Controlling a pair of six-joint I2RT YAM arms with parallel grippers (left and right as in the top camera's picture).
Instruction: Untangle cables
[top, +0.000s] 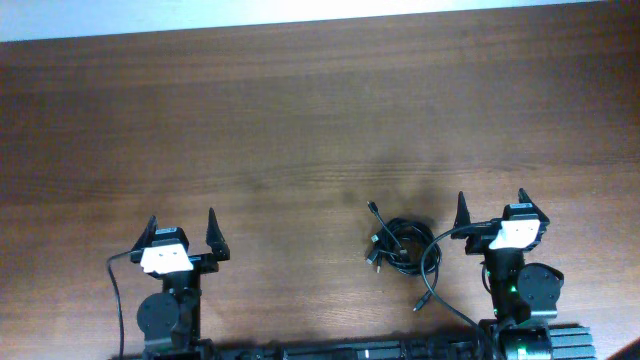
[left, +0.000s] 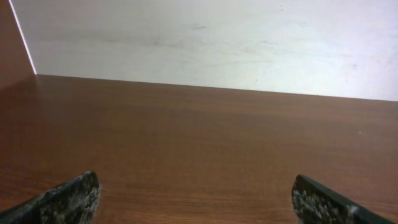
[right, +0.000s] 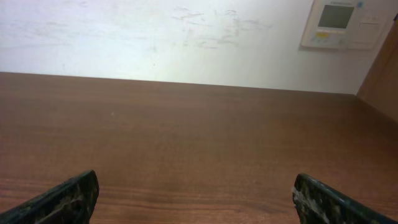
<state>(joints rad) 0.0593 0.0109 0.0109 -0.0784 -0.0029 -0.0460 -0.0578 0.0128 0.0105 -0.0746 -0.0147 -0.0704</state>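
**Both grippers spread, cables lie free**

Fingers of the left gripper fill the lower corners of the left wrist view, spread wide, with only bare table between them. In the right wrist view, the right gripper has its fingers just as far apart and holds nothing. From overhead, the cables lie in a small dark knotted coil at the lower right of the frame. They sit just left of the right gripper without touching it, and well apart from the left gripper. One plug end points toward the upper left.
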